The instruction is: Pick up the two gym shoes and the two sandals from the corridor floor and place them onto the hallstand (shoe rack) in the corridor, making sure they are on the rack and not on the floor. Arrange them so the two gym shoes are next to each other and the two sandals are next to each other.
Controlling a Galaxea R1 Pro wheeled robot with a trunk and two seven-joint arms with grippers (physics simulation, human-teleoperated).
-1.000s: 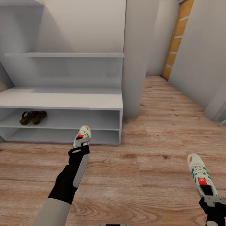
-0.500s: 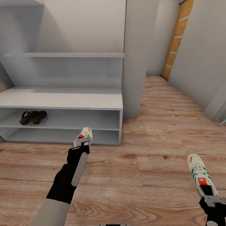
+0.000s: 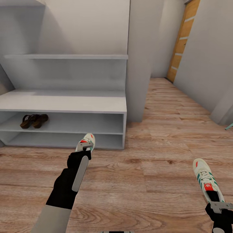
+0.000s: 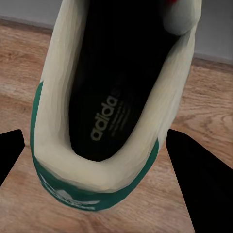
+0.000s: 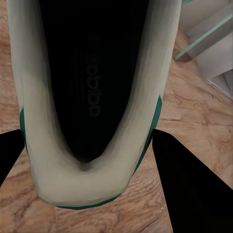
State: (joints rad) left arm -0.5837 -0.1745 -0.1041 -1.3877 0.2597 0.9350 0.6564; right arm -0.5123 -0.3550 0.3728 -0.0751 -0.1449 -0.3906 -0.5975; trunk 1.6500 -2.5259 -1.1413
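1. The left gripper (image 3: 84,146) is gripping the heel of one gym shoe (image 3: 86,141), fingers closed on either side of it; in the left wrist view the dark fingers (image 4: 199,179) are flanking the shoe's cream collar (image 4: 111,121), with its black insole facing the camera.
2. That shoe is hanging toe-forward just in front of the hallstand (image 3: 64,103), near the right end of its lower tier, above the corridor floor (image 3: 145,168).
3. The right gripper (image 3: 217,204) is clamping the heel of the other gym shoe (image 3: 204,178) in the same way; the right wrist view is showing a finger (image 5: 191,184) beside its collar (image 5: 87,121).
4. This second shoe is sitting well apart from the rack, out over the floor on the right.
5. The two sandals (image 3: 34,120) are lying side by side, touching, at the left end of the hallstand's upper open tier.
6. A wooden door (image 3: 183,38) is standing at the far end of the corridor.
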